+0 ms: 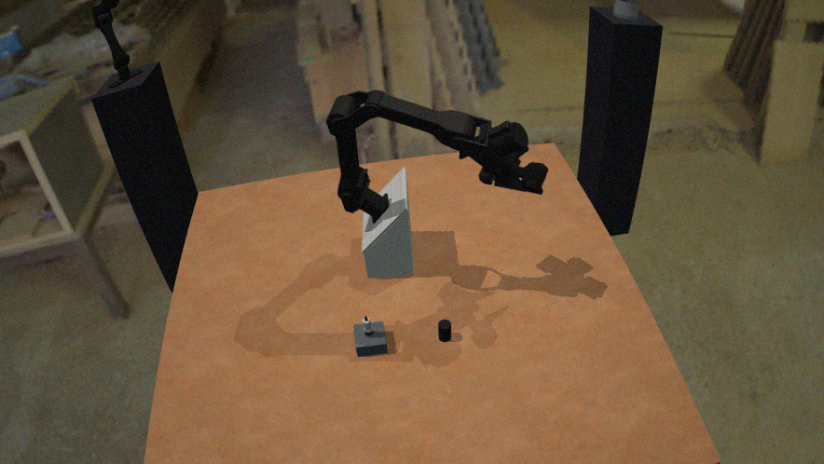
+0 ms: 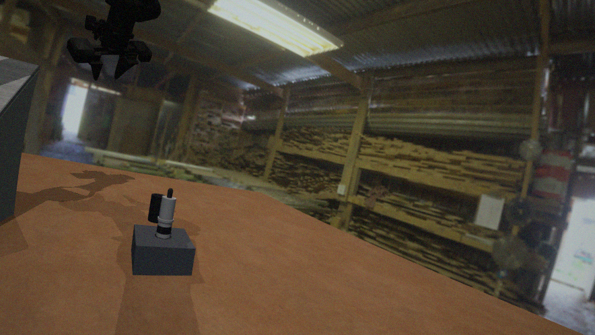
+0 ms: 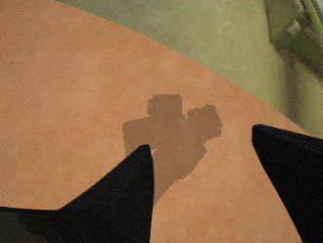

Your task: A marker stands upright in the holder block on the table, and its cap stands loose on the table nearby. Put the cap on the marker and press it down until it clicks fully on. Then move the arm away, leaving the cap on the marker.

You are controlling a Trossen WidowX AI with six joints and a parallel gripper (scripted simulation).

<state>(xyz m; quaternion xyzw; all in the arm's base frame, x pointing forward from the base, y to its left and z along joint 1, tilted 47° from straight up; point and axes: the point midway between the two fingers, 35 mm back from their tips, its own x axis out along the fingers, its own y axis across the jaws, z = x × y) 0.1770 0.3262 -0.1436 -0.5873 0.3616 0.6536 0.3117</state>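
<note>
Fingers of the black gripper (image 1: 521,178) stand partly apart with nothing between them; in the wrist view two dark wedge-shaped tips frame bare orange surface and the gripper's own blocky shadow (image 3: 172,132); the gripper hangs high above the flat orange tabletop (image 1: 288,403), toward its far right corner, pointing downward; the black jointed arm (image 1: 404,115) rises from a tall pale grey wedge-shaped base block (image 1: 389,230) that stands on the far half of the tabletop near the middle, then bends out toward the right edge.

Nearer the middle of the tabletop, the small white-and-grey cylindrical marker (image 1: 365,325) stands upright in a dark grey square holder block (image 1: 369,339), its thin dark tip uncovered; the short black cylindrical cap (image 1: 444,330) stands upright on the tabletop to the right of the block, apart from it, on the side toward the right edge; in the low exterior view the cap (image 2: 155,207) shows partly behind the marker (image 2: 165,214), which rises from the block (image 2: 163,255), while the gripper (image 2: 109,66) hangs high in the upper left, well apart from both; the arm's long shadow lies across the tabletop around the block and cap.
</note>
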